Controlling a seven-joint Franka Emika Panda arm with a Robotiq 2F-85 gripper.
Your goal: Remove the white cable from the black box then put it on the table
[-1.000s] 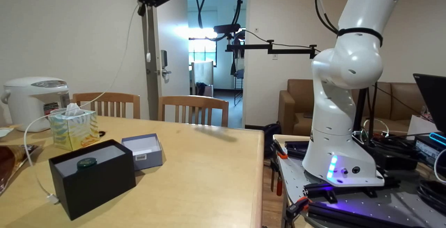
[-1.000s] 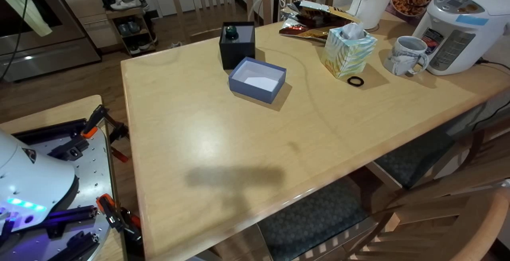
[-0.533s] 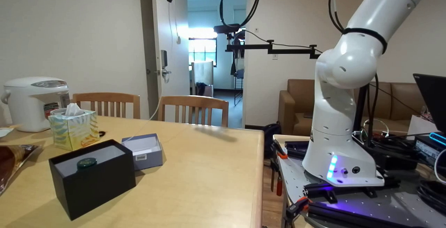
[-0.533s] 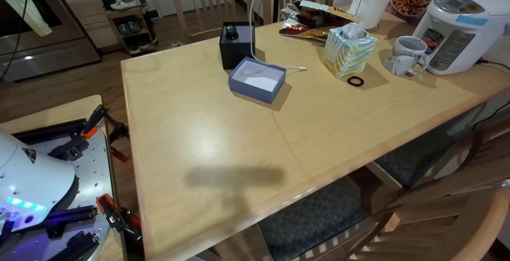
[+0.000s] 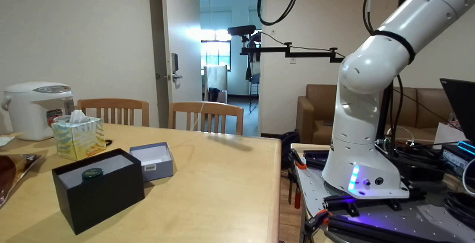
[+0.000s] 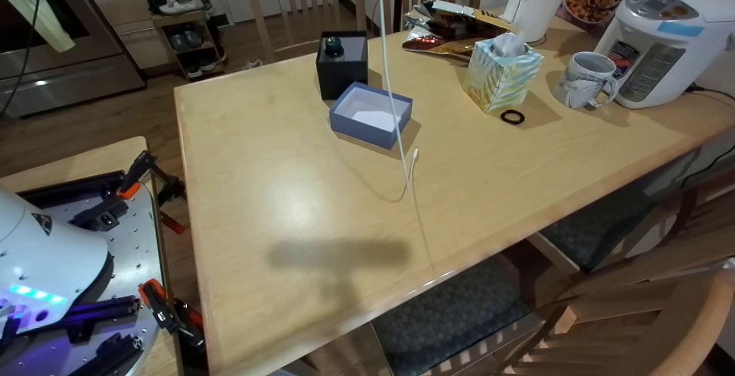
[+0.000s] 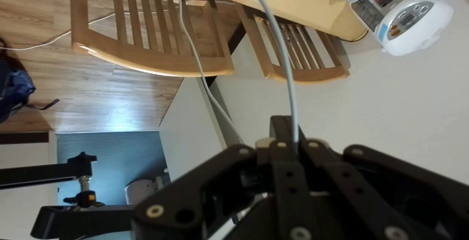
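**The gripper (image 7: 293, 137) pinches the white cable (image 7: 292, 93) high above the table (image 5: 215, 206)**

Closest of all, in the wrist view, the gripper's two fingers are squeezed together with the white cable caught between them. A second stretch of the cable goes up the left part of that view from behind the gripper.

In an exterior view the cable hangs down like a long string, and its low end bends back up to a small white plug (image 6: 416, 153). I cannot tell if the bend touches the table. In both exterior views it hangs apart from the black box (image 5: 104, 198).

That box stands near the front of an exterior view. Its top is open, and a round green thing (image 5: 92, 173) shows inside. Just past it is a small blue-grey box (image 5: 163, 169), also open on top. Then comes a leafy tissue box (image 5: 85, 141) with a white tissue poking out, and then a big white water pot (image 5: 33, 113).

Past the table's edge are two wooden chairs (image 5: 222, 109). Behind them is a door (image 5: 183, 35), and far away a bright window (image 5: 215, 55).
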